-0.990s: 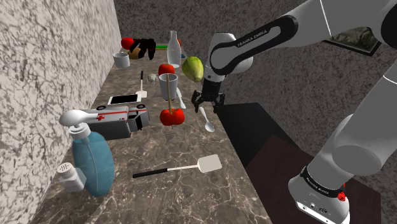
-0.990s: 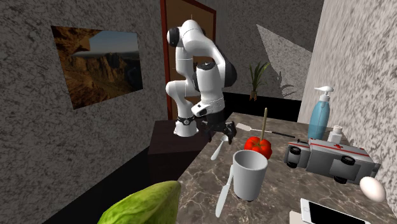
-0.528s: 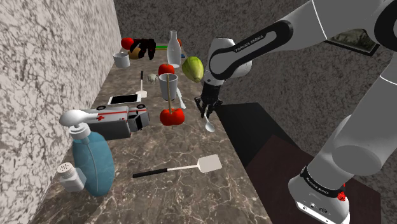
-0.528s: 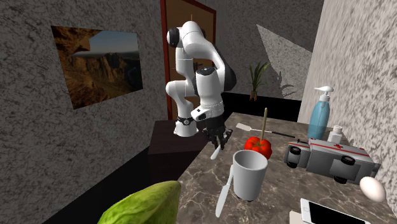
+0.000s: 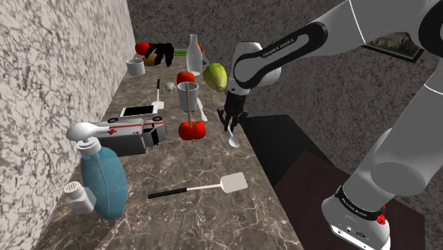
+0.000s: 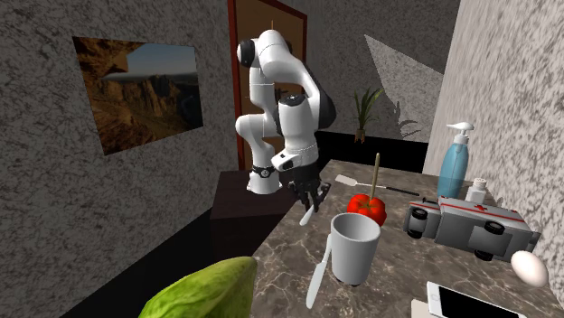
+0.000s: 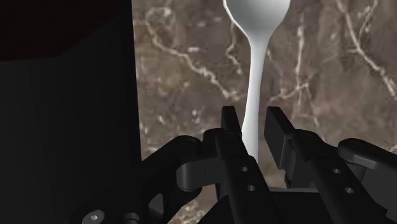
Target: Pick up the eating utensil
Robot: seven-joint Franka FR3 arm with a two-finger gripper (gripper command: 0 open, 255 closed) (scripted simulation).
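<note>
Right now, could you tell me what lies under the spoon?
Brown veined counter lies under the spoon. The gripper covers the handle's near end and whatever is beneath it.

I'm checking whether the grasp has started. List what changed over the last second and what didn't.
The tool came down a little, and its fingers, still open, now straddle the white spoon's handle. The wrist view shows them on either side of it, with a gap still left. The spoon stays flat on the marble counter, not yet lifted. The cup, the red apple and the spatula have not moved.
</note>
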